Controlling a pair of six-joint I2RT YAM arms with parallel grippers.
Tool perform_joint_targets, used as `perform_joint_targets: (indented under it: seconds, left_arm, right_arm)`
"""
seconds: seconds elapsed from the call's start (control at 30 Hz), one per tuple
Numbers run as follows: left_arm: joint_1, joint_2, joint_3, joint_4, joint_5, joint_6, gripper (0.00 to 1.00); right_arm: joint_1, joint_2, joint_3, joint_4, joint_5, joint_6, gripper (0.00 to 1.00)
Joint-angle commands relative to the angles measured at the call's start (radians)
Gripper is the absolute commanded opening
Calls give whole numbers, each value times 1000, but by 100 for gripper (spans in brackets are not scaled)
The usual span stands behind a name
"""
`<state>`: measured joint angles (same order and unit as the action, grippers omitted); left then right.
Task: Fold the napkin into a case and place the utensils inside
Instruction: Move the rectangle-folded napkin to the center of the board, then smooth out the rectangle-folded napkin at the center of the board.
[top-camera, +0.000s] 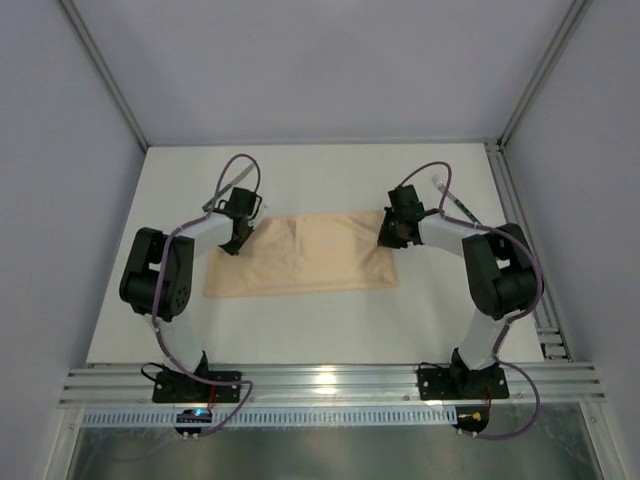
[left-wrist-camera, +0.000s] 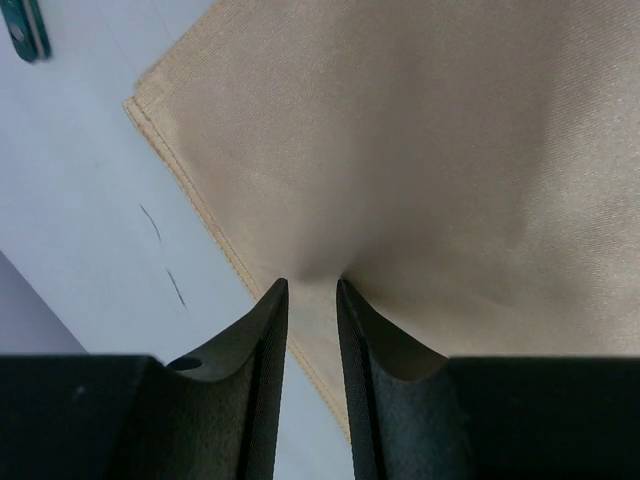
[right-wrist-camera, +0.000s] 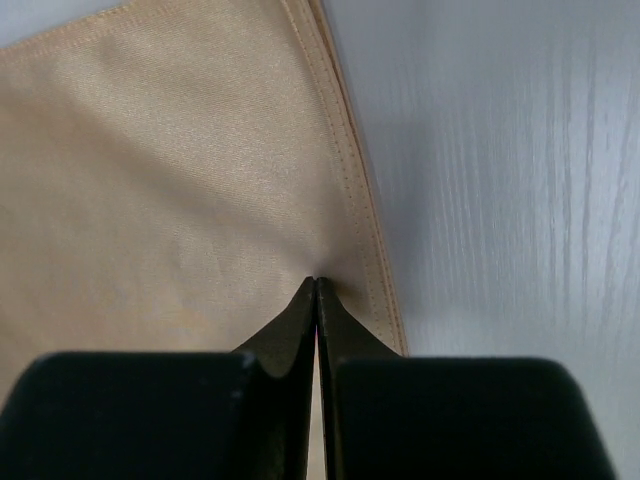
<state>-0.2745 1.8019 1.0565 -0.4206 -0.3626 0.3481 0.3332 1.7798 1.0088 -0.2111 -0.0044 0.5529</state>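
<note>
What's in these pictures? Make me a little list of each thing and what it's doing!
napkin: peach-orange cloth, lying flat in the middle of the table
left hand: partly open at the napkin's left edge
right hand: closed on the napkin's right edge
knife: on the table at the far left, off the napkin
fork: on the table at the far right, off the napkin
utensils inside napkin: none yet

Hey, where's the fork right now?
In the top view the fork lies on the table at the far right, just beyond the right arm, off the far right corner of the napkin.
</note>
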Motion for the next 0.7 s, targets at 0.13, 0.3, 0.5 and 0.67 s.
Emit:
perform_joint_targets:
  seconds: [0.13, 0.3, 0.5, 0.67]
  left_arm:
    - [6, 171, 244, 43, 34, 20, 27]
    - [8, 33, 211, 0, 97, 8, 28]
    - [8, -199, 24, -95, 201, -12, 30]
    - [8, -246, -130, -80, 191, -1, 29]
  right_arm:
    - [-80, 174, 262, -73, 58, -46, 4]
    - [-45, 115, 317, -122, 49, -139, 4]
    - [173, -2, 254, -79, 35, -237, 4]
    - [265, 36, 228, -45, -101, -194, 4]
